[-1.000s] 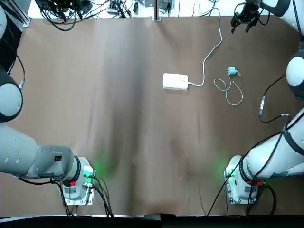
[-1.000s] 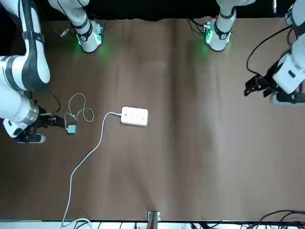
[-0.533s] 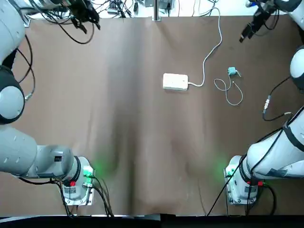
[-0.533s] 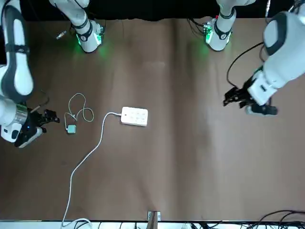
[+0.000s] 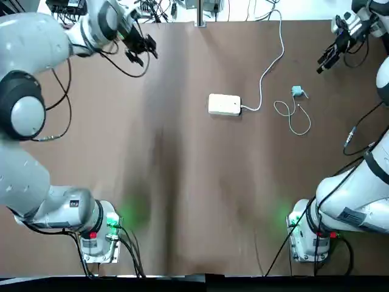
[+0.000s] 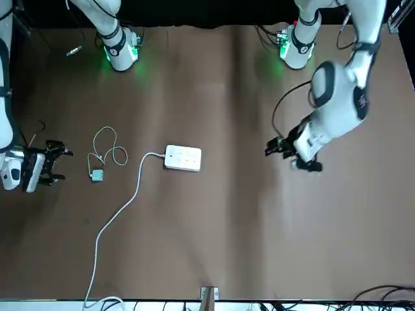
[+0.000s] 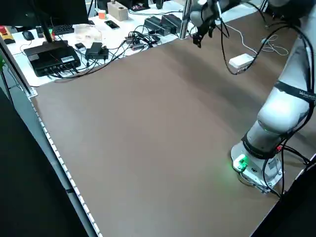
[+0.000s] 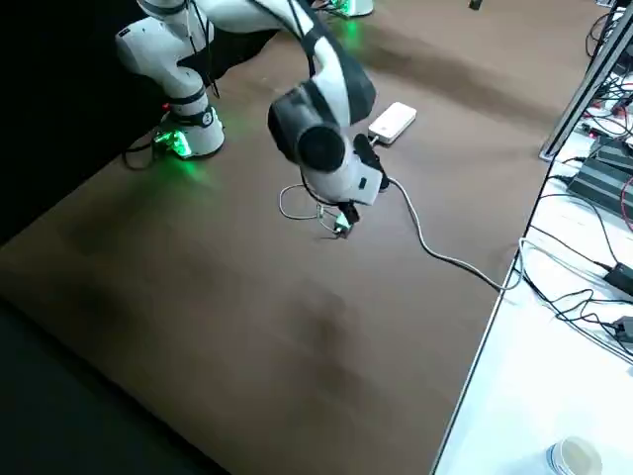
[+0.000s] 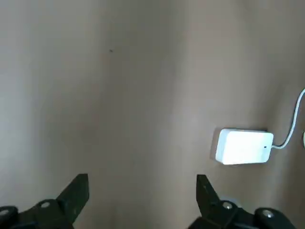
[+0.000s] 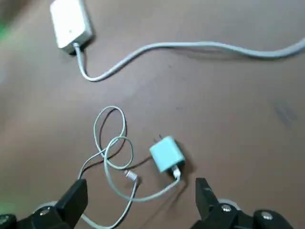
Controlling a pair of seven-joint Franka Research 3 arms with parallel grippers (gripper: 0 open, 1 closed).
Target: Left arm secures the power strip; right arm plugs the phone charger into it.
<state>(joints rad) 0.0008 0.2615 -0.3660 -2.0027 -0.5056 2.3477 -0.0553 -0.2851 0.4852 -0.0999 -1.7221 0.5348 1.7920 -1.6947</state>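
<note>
Both end effectors are hanging spread above the desk, the power strip and charger lying apart, so each wants centring before lowering.

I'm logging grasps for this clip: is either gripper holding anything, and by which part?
Nothing is held: the left gripper and right gripper are both open and empty.

no readable text, labels, brands, numbers or signs on anything in view
</note>
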